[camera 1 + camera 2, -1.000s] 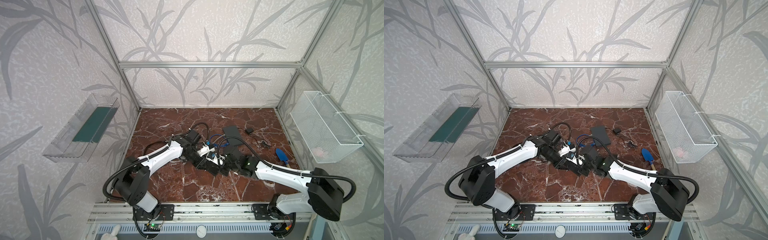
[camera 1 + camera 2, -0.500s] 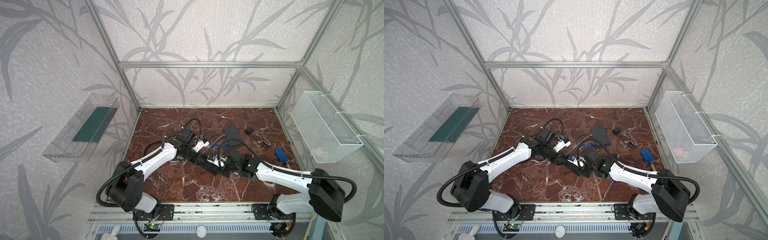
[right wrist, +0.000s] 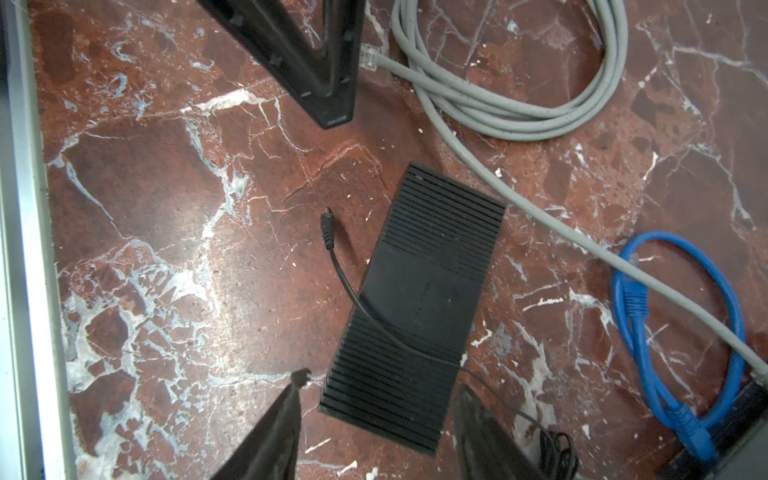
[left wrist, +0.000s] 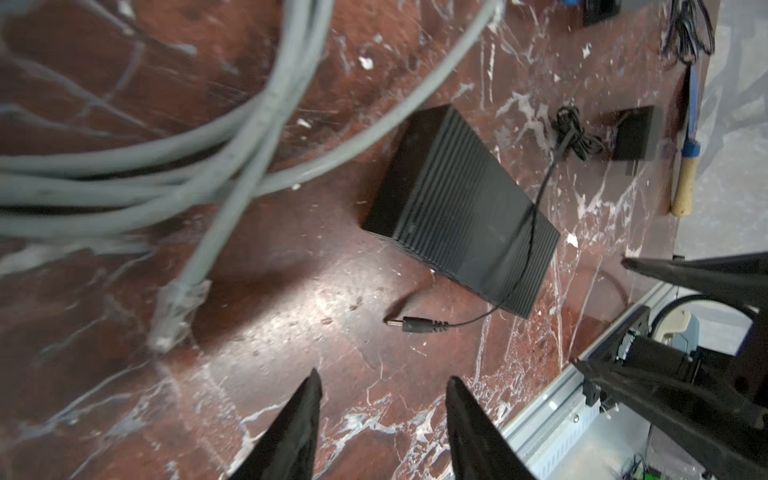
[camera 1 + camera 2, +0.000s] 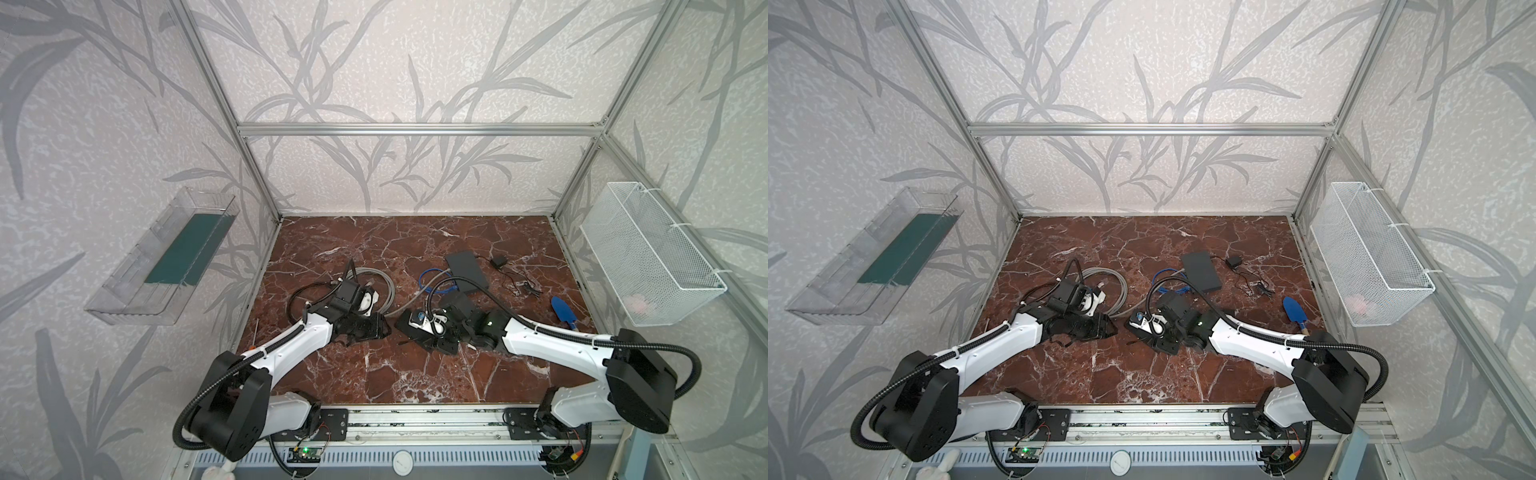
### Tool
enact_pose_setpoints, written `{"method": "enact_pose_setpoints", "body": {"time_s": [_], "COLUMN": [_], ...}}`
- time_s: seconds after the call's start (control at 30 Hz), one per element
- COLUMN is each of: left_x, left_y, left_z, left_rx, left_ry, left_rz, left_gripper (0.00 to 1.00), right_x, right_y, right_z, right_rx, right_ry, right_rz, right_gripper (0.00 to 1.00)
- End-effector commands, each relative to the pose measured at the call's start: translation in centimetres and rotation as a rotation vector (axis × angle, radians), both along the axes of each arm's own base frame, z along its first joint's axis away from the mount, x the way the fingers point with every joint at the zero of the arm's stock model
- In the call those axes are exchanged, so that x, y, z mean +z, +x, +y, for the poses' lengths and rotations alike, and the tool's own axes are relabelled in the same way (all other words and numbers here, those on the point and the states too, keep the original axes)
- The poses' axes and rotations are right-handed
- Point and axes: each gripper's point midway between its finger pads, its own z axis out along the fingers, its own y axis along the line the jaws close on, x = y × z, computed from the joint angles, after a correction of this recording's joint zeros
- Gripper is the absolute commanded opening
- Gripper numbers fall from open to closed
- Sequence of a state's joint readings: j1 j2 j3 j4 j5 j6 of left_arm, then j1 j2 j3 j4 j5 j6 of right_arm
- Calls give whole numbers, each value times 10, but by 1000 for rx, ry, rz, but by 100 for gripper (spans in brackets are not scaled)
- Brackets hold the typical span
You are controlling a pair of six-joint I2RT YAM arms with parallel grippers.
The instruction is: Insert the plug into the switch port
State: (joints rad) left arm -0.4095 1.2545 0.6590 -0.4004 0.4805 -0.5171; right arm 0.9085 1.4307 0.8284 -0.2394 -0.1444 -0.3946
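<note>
- The plug (image 4: 417,324) lay loose on the desk (image 4: 291,291) just beside one long edge of the switch (image 4: 461,208). Its thin lead (image 4: 531,237) was draped across the switch's ribbed top.
- I judged the plug light and stiff, but small and smooth, with a limp lead that would drag. I would pinch the ridged black sleeve behind the metal tip and leave the tip free.
- The switch looked light enough to slide under a push, so it would want bracing.
- The left claw (image 4: 382,390) stood open and empty near the plug. The right claw (image 3: 382,386) was also open and empty, its tips on either side of the switch's end.
- The left wrist view showed the adapter (image 4: 636,133) beyond the switch, while the right wrist view showed a blue cable (image 3: 681,307) instead. Neither showed me the port.
- In both top views the plug was too small to make out.
</note>
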Motion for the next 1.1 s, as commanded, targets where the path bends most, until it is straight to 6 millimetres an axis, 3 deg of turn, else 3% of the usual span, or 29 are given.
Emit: {"method": "enact_pose_setpoints", "body": {"time_s": [0.0,0.17,0.37,0.63,0.9,1.07], "left_x": [27,41,32,35,41,43], "left_y": [24,32,36,40,44,45], "left_z": [19,28,47,62,63,60], "left_rx": [145,139,175,208,202,174], "left_ry": [26,19,73,64,56,51], "left_rz": [-94,-105,-72,-89,-104,-107], "left_gripper": [53,55,55,55,55,55], "right_x": [4,-5,-17,-41,-61,-70], "right_y": [-4,-6,-8,-18,-7,-7], "right_z": [16,36,54,60,64,63], "right_rx": [94,177,240,298,273,267], "right_ry": [-27,-90,-131,-183,-238,-259], "right_rz": [-10,-2,15,61,61,83], "right_gripper": [57,52,51,46,41,25]}}
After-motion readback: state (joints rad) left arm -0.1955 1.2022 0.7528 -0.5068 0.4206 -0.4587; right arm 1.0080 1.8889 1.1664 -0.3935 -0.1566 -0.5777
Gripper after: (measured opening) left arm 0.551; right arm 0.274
